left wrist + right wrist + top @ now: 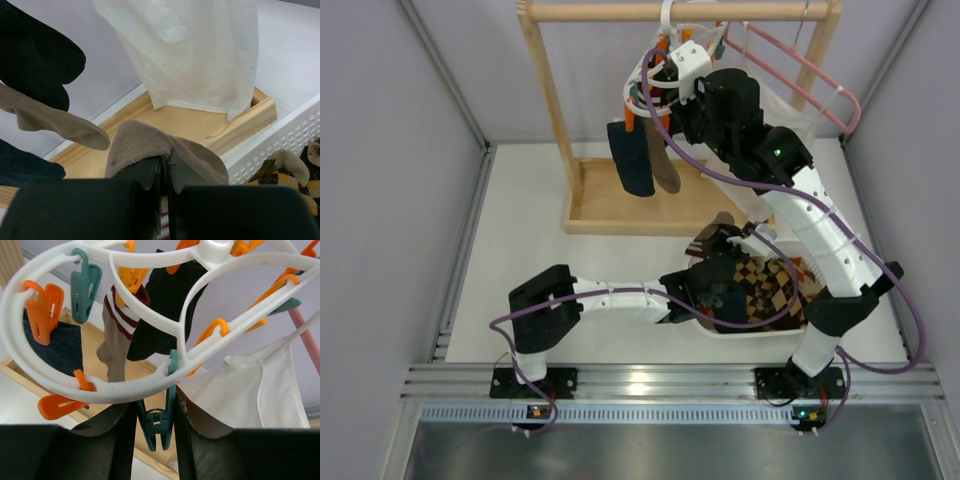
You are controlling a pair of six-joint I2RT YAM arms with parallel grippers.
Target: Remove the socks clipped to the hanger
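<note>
The white ring hanger [100,390] with orange and teal clips hangs from the wooden rack [545,100]. A navy sock [55,347], a brown sock with a striped cuff [117,335] and a black sock [160,310] hang clipped to it. My right gripper [155,440] is up at the hanger [648,88], opening around an empty teal clip [159,422]. My left gripper [167,170] is shut on a brown ribbed sock [145,142], held low by the rack base, off the hanger. In the top view it [718,248] is at the basket's far left corner.
A white perforated basket [745,332] in front of the rack holds argyle socks [765,285]. A white mesh bag [195,50] hangs on a pink hanger [800,75] to the right. The rack's wooden base tray [620,205] lies beneath the hanging socks.
</note>
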